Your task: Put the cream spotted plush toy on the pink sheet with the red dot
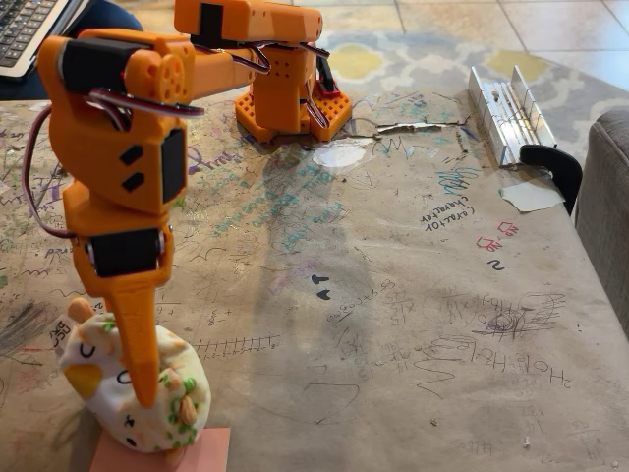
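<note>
The cream spotted plush toy (133,388) is at the bottom left of the fixed view, upright, its base on the pink sheet (201,454) at the lower edge. The sheet's red dot is hidden under the toy. My orange gripper (138,385) points straight down onto the toy. One long orange finger (141,339) runs down the toy's front and presses into the fabric. The other finger is hidden behind the toy, and the jaws are still open.
The arm's orange base (290,103) stands at the back centre of the brown paper-covered table (393,295). A metal rail (506,113) with a black clamp (555,162) sits at the right edge. A keyboard (29,29) lies at the top left.
</note>
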Tool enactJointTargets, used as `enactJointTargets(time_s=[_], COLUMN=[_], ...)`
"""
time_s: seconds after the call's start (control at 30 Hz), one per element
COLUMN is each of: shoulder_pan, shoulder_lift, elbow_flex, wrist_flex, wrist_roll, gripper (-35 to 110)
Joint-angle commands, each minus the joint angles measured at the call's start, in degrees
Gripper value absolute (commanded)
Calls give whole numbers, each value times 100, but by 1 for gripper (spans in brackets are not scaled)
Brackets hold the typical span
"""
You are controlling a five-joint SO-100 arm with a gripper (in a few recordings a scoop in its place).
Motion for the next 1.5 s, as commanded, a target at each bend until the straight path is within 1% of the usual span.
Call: enactJointTargets(time_s=[0.0,0.2,0.27,0.37,0.47,0.53,0.67,0.83,0.97,1.23,1.3,1.4,1.47], shoulder_pan=[-79,-35,79,229,272,246,176,79,0,-141,-132,-44,-62], shoulder_lift=[141,-360,-694,-1213,-1441,-1494,-1529,-835,-44,2514,3208,4298,4869], elbow_flex=[-4210,-4219,-4228,-4228,-4228,-4228,-4228,-4219,-4210,-4148,-4148,-4148,-4157], wrist_flex=[79,97,97,88,70,70,79,88,97,105,105,105,105], wrist_roll=[-193,-1134,-1406,-1679,-1696,-1679,-1591,-712,-246,378,703,1485,1731], gripper=[25,21,13,11,11,0,0,0,0,0,0,0,0])
